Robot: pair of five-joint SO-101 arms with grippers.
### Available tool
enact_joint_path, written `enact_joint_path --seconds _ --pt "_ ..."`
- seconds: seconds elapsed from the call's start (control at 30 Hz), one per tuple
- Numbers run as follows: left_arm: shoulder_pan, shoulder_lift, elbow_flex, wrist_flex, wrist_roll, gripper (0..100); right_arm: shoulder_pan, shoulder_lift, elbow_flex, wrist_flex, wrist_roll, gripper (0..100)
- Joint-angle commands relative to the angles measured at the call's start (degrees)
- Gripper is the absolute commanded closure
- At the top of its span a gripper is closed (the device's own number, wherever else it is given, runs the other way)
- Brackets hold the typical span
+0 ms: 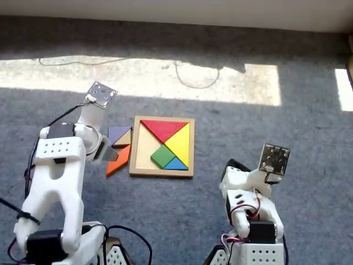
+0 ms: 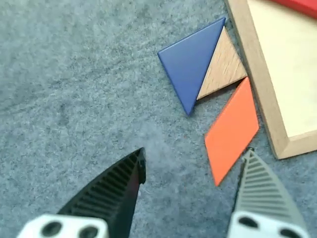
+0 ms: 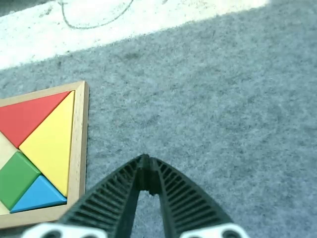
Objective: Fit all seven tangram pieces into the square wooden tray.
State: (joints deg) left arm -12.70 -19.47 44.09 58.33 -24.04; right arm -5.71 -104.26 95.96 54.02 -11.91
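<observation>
Left hand (image 2: 195, 150) spread wide beside orange parallelogram (image 2: 232, 131), outside tray (image 2: 258, 74).

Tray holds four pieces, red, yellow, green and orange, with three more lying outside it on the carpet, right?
One colour is wrong: the fourth in the tray is the light blue piece, not orange. The orange piece lies outside on the carpet, as the high view shows.
</observation>
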Motion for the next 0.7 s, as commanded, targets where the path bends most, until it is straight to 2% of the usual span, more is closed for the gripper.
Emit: enact_joint_path --seconds 0.0,0.23,0.67 --pt "2.07 7.16 -5.32 -1.14 1.32 70 0.66 -0.92 6.81 0.13 0.7 99.4" --pt "2.86 17.89 -12.35 -1.14 0.97 70 0.66 -0.92 6.81 0.13 0.7 99.4" --pt "9.1 20.0 -12.44 -1.14 1.23 71 0.66 -0.92 6.81 0.13 0.7 99.4"
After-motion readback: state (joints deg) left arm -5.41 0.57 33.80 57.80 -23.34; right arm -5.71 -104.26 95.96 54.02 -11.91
